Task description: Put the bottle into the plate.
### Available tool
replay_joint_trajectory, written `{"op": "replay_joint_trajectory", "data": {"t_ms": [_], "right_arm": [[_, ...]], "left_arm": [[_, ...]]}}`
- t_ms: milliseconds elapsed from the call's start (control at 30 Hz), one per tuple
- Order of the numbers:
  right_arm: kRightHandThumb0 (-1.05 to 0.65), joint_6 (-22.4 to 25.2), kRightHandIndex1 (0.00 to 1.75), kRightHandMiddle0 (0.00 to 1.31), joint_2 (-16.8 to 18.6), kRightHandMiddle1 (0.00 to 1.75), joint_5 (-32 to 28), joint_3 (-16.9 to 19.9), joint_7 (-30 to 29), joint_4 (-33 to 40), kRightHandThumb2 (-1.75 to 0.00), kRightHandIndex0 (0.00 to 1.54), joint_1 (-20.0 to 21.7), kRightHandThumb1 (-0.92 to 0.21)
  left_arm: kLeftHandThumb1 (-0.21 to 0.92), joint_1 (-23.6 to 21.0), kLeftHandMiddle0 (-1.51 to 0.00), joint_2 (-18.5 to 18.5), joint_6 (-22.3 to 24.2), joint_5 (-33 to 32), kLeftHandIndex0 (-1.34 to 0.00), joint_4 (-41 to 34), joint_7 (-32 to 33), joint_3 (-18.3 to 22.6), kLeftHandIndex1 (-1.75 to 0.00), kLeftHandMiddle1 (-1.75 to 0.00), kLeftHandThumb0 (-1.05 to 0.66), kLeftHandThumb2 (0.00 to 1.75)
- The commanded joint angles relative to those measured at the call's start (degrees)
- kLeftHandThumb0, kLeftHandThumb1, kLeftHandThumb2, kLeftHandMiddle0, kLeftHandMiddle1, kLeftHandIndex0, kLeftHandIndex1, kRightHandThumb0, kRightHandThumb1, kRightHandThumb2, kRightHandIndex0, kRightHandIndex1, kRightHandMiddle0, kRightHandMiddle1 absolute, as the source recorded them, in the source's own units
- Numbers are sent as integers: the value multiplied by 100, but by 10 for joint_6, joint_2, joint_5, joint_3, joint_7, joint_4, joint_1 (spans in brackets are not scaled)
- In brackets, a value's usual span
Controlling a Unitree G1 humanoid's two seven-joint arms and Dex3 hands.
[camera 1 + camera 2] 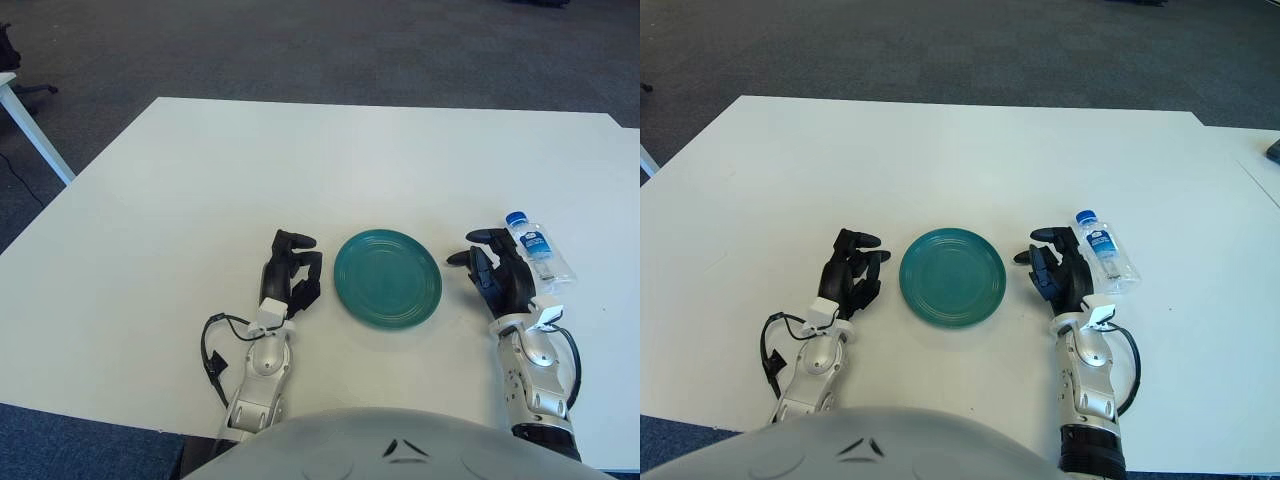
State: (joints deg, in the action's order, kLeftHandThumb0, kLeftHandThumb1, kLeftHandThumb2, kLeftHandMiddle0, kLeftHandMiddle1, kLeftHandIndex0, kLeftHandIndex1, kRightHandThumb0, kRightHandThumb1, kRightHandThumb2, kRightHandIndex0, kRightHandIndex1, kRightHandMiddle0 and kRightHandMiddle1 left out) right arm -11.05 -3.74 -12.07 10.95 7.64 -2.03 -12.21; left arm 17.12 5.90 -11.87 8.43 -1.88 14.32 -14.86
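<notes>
— Two hands, which is nearer?
— The right hand (1058, 268): fingers loosely spread, holding nothing. The bottle (1106, 251) lies just beside it on its outer side, flat on the tabletop (960, 160), cap pointing away. The plate (953, 277) is on its inner side; the left hand (852, 274) beyond, empty.

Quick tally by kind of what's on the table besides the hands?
Plates: 1, the teal plate, nothing on it.
Bottles: 1, the clear water bottle, lying on its side beside the right hand, not held.
Total: 2.
</notes>
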Motion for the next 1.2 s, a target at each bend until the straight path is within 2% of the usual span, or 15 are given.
{"op": "replay_joint_trajectory", "data": {"t_ms": [0,1167], "right_arm": [[-1,22,146,11,2,163,1,1,-4,-15,-41,45,-10,-92],[-1,19,146,11,5,163,5,-2,-11,-11,-41,45,-9,-92]], "left_arm": [[92,9,-56,17,15,-1,-19,11,3,3,-175,-105,-35,52],[92,7,-53,15,17,-2,-19,19,3,7,-175,-105,-35,52]]}}
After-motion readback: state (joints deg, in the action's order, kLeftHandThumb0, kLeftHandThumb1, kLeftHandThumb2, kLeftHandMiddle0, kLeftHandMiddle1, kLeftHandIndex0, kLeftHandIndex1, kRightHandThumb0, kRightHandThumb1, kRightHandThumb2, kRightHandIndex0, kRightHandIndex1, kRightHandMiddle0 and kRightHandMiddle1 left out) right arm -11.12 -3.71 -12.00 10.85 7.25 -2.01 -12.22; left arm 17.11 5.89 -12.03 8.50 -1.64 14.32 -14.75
